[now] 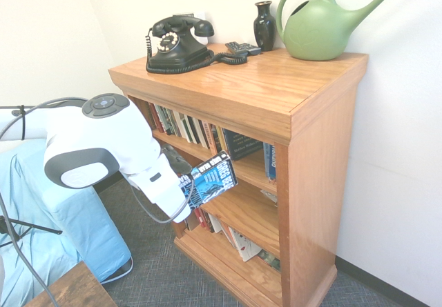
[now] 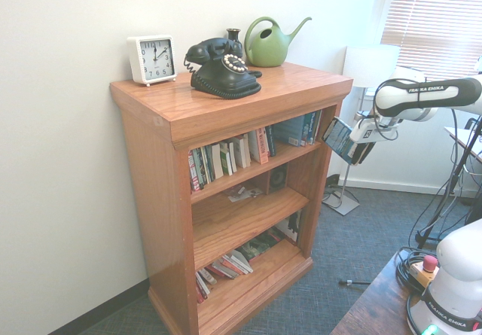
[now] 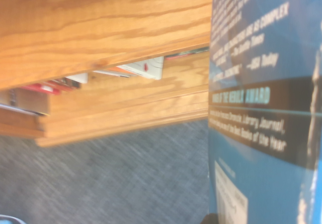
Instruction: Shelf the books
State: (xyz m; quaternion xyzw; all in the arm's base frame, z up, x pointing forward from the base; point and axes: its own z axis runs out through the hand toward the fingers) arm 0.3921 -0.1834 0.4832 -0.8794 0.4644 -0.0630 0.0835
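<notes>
Beside the wooden bookcase (image 1: 304, 121) my gripper (image 1: 185, 191) pinched the blue book (image 1: 213, 178) in midair, not yet shelved.

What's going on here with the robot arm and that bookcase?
The white arm's gripper is shut on a blue paperback and holds it, tilted, in the air just in front of the wooden bookcase, about level with its upper shelves. The book is not on a shelf yet. Other books already line the shelves, and a black telephone and green watering can sit on top.
</notes>
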